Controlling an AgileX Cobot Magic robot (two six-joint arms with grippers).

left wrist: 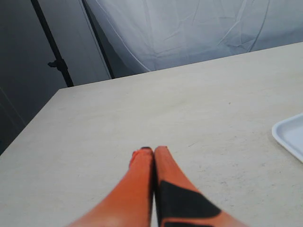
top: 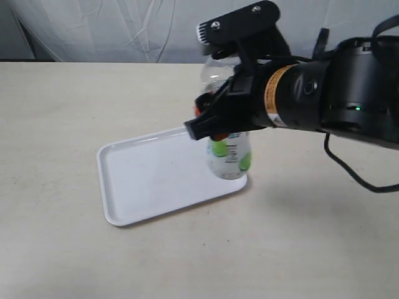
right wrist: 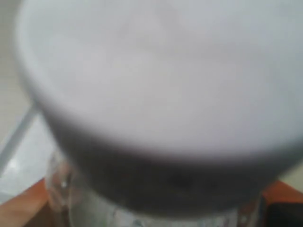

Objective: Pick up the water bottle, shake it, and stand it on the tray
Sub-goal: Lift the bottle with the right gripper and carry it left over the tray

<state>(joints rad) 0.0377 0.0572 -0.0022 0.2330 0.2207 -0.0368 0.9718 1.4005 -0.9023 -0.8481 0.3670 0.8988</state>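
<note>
The water bottle (top: 229, 157) is held upright in the air over the right end of the white tray (top: 149, 180), its base well above the tray. My right gripper (top: 215, 121) is shut on the bottle's middle, reaching in from the right. In the right wrist view the bottle's white cap (right wrist: 156, 75) fills the frame, blurred, with an orange finger (right wrist: 21, 205) beside the clear body. My left gripper (left wrist: 152, 150) is shut, empty, orange fingers together over bare table, far from the bottle.
A beige tabletop (top: 62, 112) spreads all round the tray. A corner of the tray (left wrist: 291, 135) shows in the left wrist view. A white cloth backdrop (top: 124, 31) hangs behind the table. A black cable (top: 355, 174) trails from the right arm.
</note>
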